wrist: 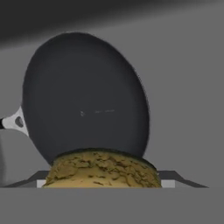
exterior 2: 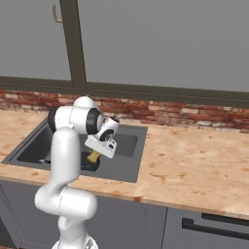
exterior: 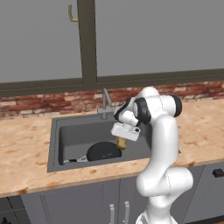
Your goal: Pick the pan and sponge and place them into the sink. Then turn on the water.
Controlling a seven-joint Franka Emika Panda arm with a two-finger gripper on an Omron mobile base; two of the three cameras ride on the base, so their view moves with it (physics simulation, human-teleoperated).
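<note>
The black pan (exterior: 103, 151) lies flat on the floor of the dark grey sink (exterior: 54, 144), its short grey handle (wrist: 15, 122) pointing left. Above the pan's right side hangs the yellow-olive sponge (exterior: 122, 145), with my gripper (exterior: 121, 141) shut on it from above. In the hand view the sponge (wrist: 103, 170) sits between the fingers just in front of the pan (wrist: 83, 96). From the right base view the sponge (exterior 2: 93, 157) hangs over the sink (exterior 2: 127, 168), and the arm hides most of the pan (exterior 2: 89, 165). No water is in view at the faucet (exterior: 105, 103).
A speckled stone counter (exterior: 26, 153) runs around the sink, with a wide stretch to its right (exterior 2: 194, 160). A brick backsplash (exterior: 43, 103) and a window with a dark post (exterior: 86, 39) rise behind. Cabinet fronts (exterior: 87, 201) lie below.
</note>
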